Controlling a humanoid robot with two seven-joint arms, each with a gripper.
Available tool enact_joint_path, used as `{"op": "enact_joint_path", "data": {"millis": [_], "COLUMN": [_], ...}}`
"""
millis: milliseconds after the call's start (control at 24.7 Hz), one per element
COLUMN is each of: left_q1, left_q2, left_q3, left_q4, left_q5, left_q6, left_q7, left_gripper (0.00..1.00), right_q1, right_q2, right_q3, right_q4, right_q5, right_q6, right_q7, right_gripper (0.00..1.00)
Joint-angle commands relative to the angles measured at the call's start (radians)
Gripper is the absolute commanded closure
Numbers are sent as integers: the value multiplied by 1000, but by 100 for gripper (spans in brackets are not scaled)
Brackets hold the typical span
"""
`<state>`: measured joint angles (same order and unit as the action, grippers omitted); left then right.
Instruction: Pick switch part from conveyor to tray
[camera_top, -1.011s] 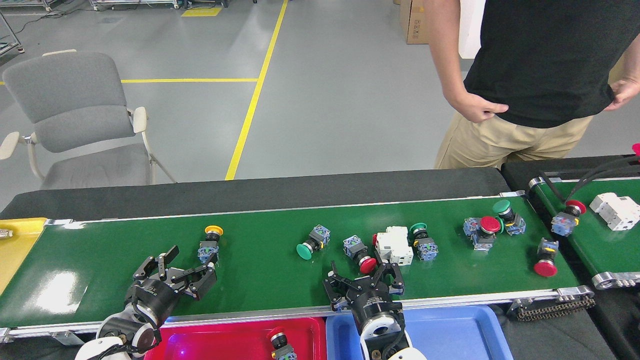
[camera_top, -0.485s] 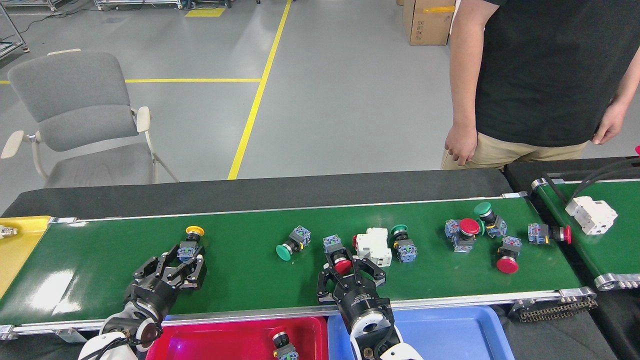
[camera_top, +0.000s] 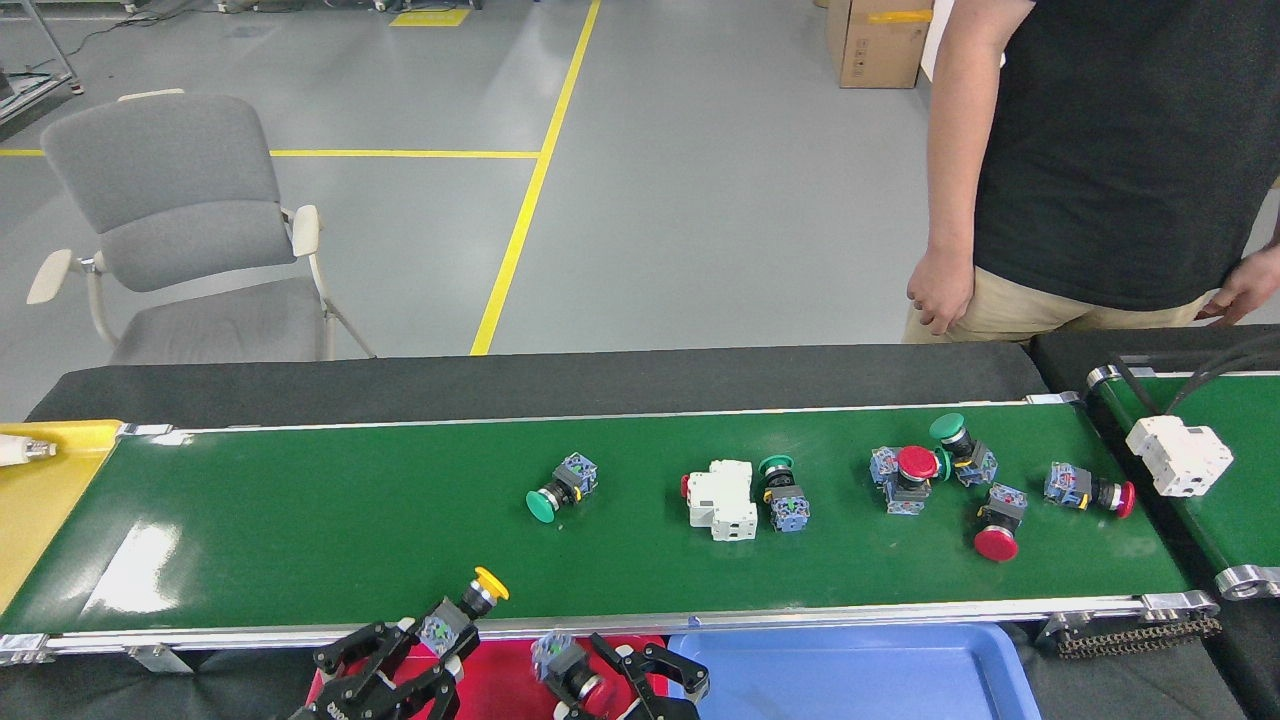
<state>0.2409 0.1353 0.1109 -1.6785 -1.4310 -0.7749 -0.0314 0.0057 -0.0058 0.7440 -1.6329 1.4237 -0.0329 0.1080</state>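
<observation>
Switch part, yellow-capped, blue-bodied, sits clamped in left gripper.

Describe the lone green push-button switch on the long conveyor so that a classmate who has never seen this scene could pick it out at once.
Find the long green conveyor running across the view. Near its middle, left of the white breaker block, lies the green push-button switch on its side, its round cap pointing toward the near rail. Unlike the other green-capped ones, it lies alone, touching nothing.

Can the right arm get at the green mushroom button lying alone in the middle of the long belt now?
Probably not yet: the right gripper is shut on a red button switch over the red tray. The green button itself lies unobstructed.
</observation>
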Motion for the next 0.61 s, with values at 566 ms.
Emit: {"op": "enact_joint_path", "data": {"millis": [566], "left_q1": [34], "left_q2": [-72], "left_q3": [339], "left_q4": [71], "left_q5": [-6], "left_q6": [299], "left_q7": [70], "left_gripper": [1], "right_q1": [280], "right_q2": [0], "right_q3": [-469], "right_q4": [-94], "right_q5": [-17], "right_q6": [363], "right_q7": [-251], "right_gripper": [0]}}
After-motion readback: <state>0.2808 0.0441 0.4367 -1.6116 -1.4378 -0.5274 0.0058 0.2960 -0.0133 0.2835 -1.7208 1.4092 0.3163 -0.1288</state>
